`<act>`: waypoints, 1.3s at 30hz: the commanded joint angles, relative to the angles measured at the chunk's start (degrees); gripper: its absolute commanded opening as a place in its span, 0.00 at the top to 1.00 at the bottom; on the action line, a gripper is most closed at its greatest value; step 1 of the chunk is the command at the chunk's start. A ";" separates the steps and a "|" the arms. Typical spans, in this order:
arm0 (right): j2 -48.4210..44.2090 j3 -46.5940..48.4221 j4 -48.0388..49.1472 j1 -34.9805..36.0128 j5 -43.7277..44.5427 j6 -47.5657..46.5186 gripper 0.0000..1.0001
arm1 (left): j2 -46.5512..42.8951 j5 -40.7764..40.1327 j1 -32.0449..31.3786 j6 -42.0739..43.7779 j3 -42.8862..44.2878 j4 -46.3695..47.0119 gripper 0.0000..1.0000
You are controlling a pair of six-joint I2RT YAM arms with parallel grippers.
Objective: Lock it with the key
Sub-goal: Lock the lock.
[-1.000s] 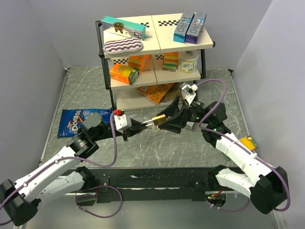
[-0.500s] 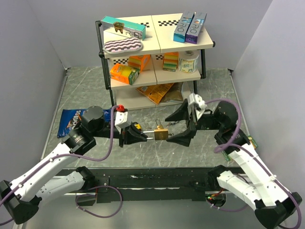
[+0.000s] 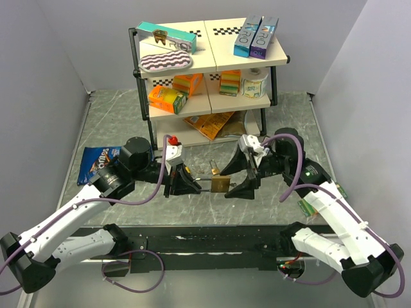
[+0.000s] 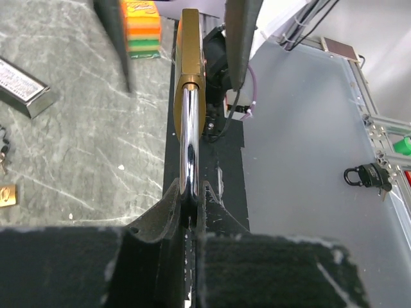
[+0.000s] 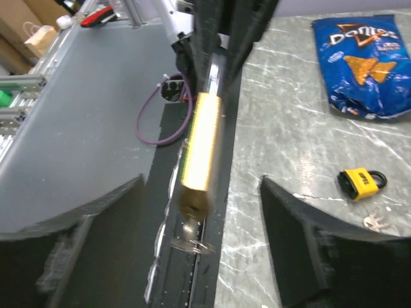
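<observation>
A second ago the right gripper (image 3: 230, 181) was open at the free end of the lock (image 3: 220, 184). Half a second ago it had backed off with its jaws spread wide. Now it has come back in, jaws apart, one finger on each side of the brass body and touching neither side that I can see. The left gripper (image 4: 191, 192) has stayed clamped on the steel shackle (image 4: 187, 138) throughout and has carried the lock a little toward the front of the table. The lock is held in the air above the table (image 3: 115, 122), between the two arms. I read this as an approach rather than a finish. The key (image 5: 190, 239) looks seated, but the turn that locks it probably still has to be made. The fingers must first settle on the key rather than the body. The top view gives the layout of the arms and little else. There the lock is a small brass block, and I can just pick out the key. The right wrist view shows what matters — the key standing out of the lock's near end between the open fingers. It also shows a yellow lock (image 5: 361, 183) and a chip bag (image 5: 359, 64) lying on the table beyond. The left wrist view best shows the grip on the shackle, pinched tight at the bend. It does not show whether the shackle is latched into the body.
</observation>
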 commanded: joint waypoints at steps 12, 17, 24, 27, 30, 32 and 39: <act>0.95 1.75 -0.91 5.96 -0.19 -4.46 0.53 | -1.20 -0.11 -0.65 -2.90 2.75 7.80 0.99; 1.30 1.58 1.63 6.40 -0.71 -2.44 0.73 | -1.46 -0.46 -0.83 -3.07 2.14 9.03 0.99; 1.30 -0.09 5.93 7.10 -1.15 1.42 1.00 | -1.38 -2.66 -0.92 -4.74 1.17 12.36 0.99; 1.30 -0.88 9.62 7.98 -2.12 3.44 1.00 | -1.37 -3.80 -1.53 -4.57 0.65 13.85 0.99; 1.65 -2.02 14.28 8.34 -4.40 8.27 1.00 | -1.81 -5.03 -2.85 -2.20 -0.32 13.95 0.99; 2.00 -2.29 17.81 8.51 -5.45 11.53 1.00 | -1.46 -5.21 -3.73 -0.62 -0.32 13.25 0.99; 3.06 -1.76 21.59 9.74 -6.42 14.26 1.00 | -1.02 -5.39 -5.57 0.00 -1.90 14.21 0.99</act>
